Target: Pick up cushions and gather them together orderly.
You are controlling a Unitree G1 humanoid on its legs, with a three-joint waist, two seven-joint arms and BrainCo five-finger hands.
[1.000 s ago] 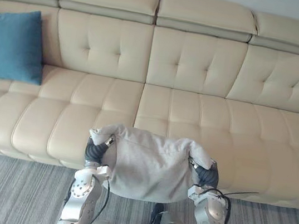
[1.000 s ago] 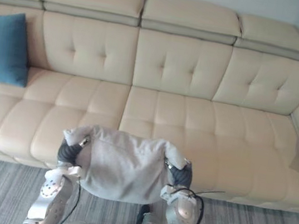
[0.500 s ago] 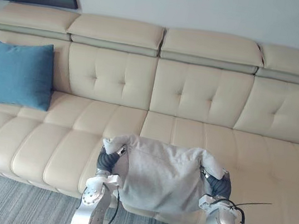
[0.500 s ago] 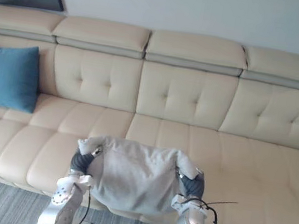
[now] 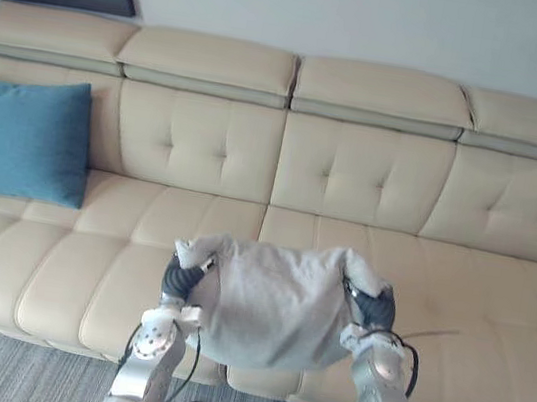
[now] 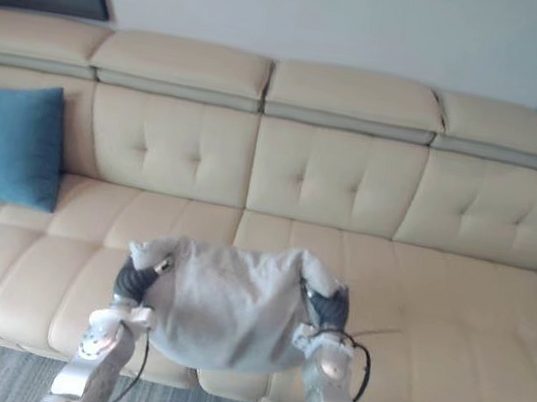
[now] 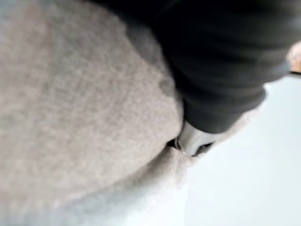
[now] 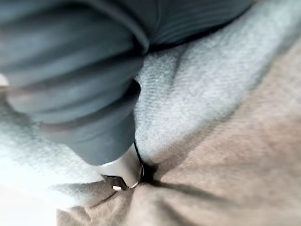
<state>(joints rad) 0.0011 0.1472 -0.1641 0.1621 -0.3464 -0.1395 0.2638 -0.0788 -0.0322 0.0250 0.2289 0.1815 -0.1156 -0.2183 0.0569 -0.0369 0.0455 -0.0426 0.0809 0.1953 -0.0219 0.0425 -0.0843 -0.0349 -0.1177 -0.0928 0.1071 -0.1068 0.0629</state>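
Left hand and right hand press into opposite ends of the grey cushion, held up between them. Their fingers are buried in the fabric, so I cannot tell whether they curl. Beyond the hands stretches the cream sofa. Far off past the left hand, a blue cushion leans upright against its backrest.

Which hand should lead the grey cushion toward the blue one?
Left, probably. The left hand and right hand flank the grey cushion, but the left is nearer the blue cushion on the sofa.
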